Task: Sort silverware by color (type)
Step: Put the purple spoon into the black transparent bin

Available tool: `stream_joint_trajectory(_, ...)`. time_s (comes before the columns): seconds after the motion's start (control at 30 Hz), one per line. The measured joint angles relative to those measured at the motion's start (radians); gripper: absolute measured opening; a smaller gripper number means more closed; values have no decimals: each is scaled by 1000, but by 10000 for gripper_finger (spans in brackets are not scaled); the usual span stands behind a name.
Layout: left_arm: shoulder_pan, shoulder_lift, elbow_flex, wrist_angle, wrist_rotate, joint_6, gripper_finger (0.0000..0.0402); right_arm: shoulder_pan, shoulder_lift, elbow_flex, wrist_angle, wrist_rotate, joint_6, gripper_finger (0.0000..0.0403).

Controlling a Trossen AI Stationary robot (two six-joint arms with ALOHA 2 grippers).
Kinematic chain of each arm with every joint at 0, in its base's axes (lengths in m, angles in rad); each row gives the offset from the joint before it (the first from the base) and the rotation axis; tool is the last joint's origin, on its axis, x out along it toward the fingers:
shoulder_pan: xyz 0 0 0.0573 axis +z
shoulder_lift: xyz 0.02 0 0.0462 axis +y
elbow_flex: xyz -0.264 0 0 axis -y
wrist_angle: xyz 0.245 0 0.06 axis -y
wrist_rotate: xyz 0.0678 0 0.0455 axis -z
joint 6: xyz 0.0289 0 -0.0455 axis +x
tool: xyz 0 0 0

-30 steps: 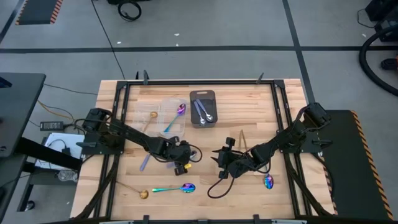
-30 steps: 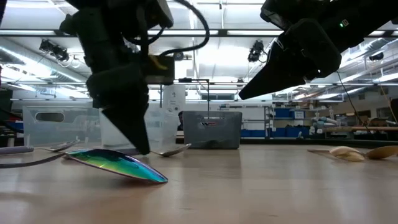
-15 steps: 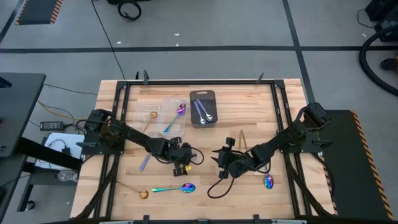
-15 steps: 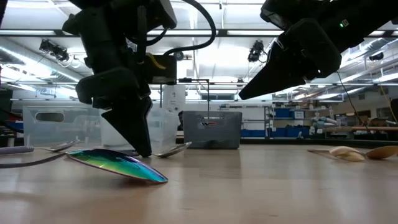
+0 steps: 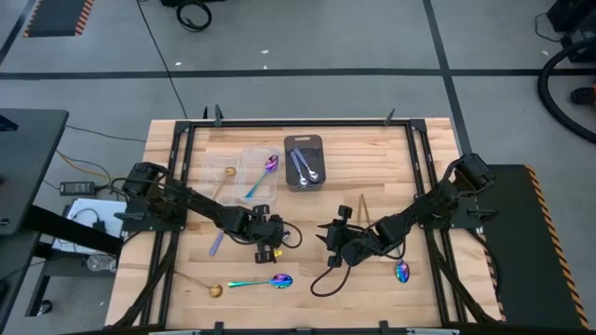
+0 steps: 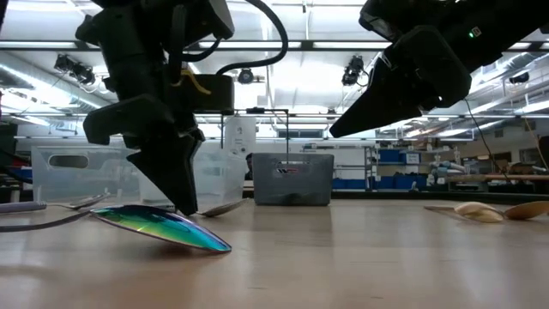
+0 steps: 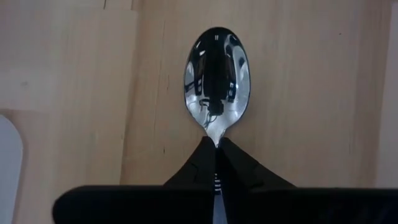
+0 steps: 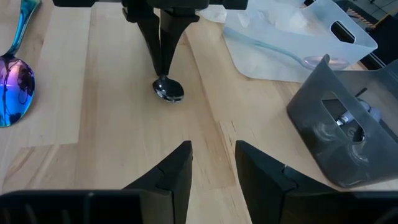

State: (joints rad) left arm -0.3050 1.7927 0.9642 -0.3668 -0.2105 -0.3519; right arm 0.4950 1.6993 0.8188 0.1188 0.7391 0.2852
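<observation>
A shiny silver spoon [image 7: 217, 78] lies near the table's middle, and my left gripper [image 5: 276, 238] is shut on it. The spoon's bowl also shows in the right wrist view [image 8: 169, 90] and the low view [image 6: 221, 207]. My right gripper [image 8: 212, 163] hovers open a little to the right of it [image 5: 328, 244], with nothing between its fingers. A rainbow spoon [image 5: 264, 281] and a gold spoon [image 5: 215, 290] lie flat on the near left of the table. Another rainbow spoon [image 5: 402, 272] lies at the near right. My left gripper pinches the silver spoon's handle [image 7: 216, 149] between its two fingers, right behind the bowl. The fingers [image 8: 160, 50] come from above, pointing down. The bowl rests on the wood; the remainder of the handle is hidden under the gripper.
A dark grey tray [image 5: 304, 147] with silver spoons stands at the far middle. Left of it are clear containers [image 5: 251, 158] holding a rainbow spoon [image 5: 264, 174] and a gold one [image 5: 226, 173]. Gold spoons [image 5: 365, 207] lie right of centre, and a thin handle [image 5: 217, 243] lies at the left.
My left gripper has shut on the silver spoon's handle and turned a little about its wrist, staying over the same spot. The spoon's bowl has shifted slightly on the table. My right gripper has kept still.
</observation>
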Motion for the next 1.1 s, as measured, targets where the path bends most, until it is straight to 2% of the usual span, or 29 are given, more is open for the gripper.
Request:
stream_joint_trajectory(0.27, 0, -9, 0, 3, -4, 1, 8, -1, 0, 0, 8, -4, -9, 132)
stream_joint_trajectory(0.5, 1, -10, 0, 12, -8, 43, 10, -54, 0, 0, 131, -174, -130, 132)
stream_joint_trajectory(0.7, 0, -34, 2, -5, -6, 53, 9, -123, 38, 1, 252, -283, -127, 132)
stream_joint_trajectory(0.9, 0, -90, 3, -22, -1, 73, 8, -133, 96, 3, 312, -291, -159, 132)
stream_joint_trajectory(1.1, 8, -93, 3, -14, -3, 91, 8, -148, 162, 4, 372, -303, -243, 136)
